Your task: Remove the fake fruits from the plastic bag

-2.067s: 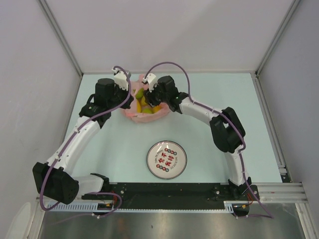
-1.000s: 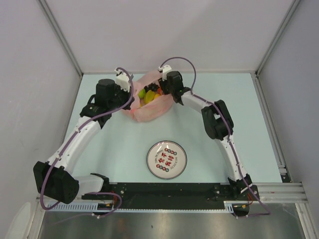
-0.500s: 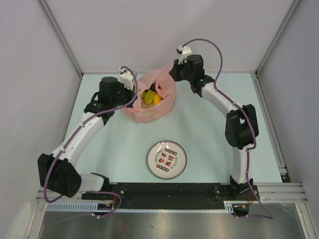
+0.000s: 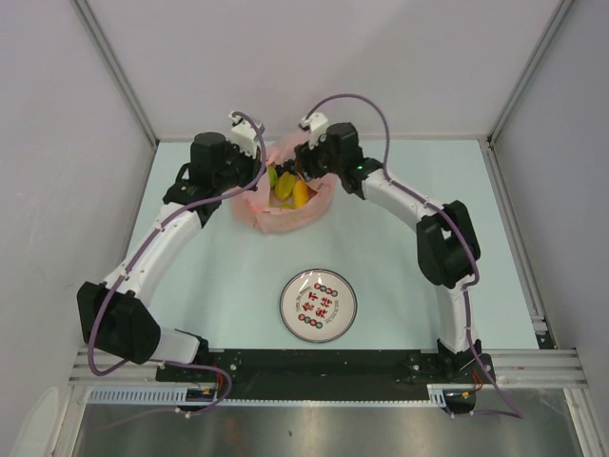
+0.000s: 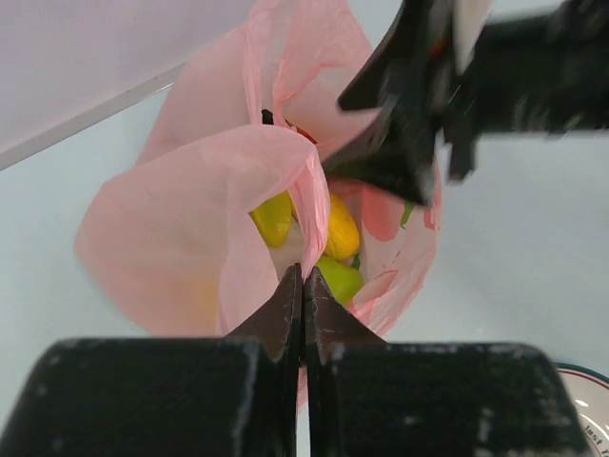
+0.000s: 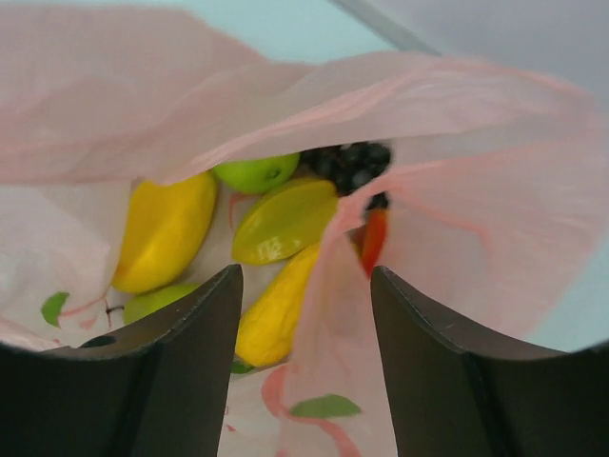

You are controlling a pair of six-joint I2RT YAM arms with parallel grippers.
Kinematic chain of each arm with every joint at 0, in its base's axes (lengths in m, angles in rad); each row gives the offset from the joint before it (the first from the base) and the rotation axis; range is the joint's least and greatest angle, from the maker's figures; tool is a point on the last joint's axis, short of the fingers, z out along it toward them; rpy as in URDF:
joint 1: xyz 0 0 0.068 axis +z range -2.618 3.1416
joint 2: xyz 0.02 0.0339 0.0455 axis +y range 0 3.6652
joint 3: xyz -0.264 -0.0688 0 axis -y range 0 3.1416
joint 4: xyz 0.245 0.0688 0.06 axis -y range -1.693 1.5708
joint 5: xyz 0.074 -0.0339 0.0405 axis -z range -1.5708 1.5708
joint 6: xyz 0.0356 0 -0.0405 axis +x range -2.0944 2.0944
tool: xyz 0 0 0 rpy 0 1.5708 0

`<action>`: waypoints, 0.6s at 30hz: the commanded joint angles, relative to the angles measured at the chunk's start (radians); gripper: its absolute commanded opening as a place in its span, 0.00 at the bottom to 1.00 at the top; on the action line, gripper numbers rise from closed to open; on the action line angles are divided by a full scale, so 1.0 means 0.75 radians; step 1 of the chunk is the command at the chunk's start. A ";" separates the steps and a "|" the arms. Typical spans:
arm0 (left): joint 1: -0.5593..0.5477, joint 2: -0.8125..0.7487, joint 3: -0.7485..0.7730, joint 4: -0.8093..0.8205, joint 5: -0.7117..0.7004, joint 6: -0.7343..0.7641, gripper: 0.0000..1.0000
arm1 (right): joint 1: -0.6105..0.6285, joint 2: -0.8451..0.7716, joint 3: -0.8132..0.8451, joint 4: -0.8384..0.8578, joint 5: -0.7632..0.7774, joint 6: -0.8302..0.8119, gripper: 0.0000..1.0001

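Observation:
The pink plastic bag stands open at the back middle of the table with the fake fruits inside. My left gripper is shut on the bag's near rim and holds it up. My right gripper is open over the bag's mouth, a fold of the bag between its fingers. In the right wrist view I see a yellow mango, a yellow-green mango, a banana, a green apple, dark grapes and a red watermelon slice.
A round white plate with red lettering lies in front of the bag, towards the arm bases. The enclosure's walls stand close behind and beside the bag. The right gripper shows in the left wrist view just above the bag's far rim.
My right gripper swung up and away to the right, then came back down over the bag's mouth. My left gripper shifted slightly towards the back while holding the bag's rim.

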 commanded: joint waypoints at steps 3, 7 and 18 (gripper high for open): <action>0.006 -0.085 -0.056 0.054 0.036 -0.047 0.00 | 0.078 0.169 0.132 -0.060 0.127 -0.353 0.64; 0.004 -0.102 -0.090 0.060 0.040 -0.067 0.00 | 0.099 0.275 0.251 -0.188 0.227 -0.466 0.70; 0.006 -0.092 -0.109 0.066 0.042 -0.090 0.00 | 0.101 0.341 0.231 -0.013 0.487 -0.542 0.55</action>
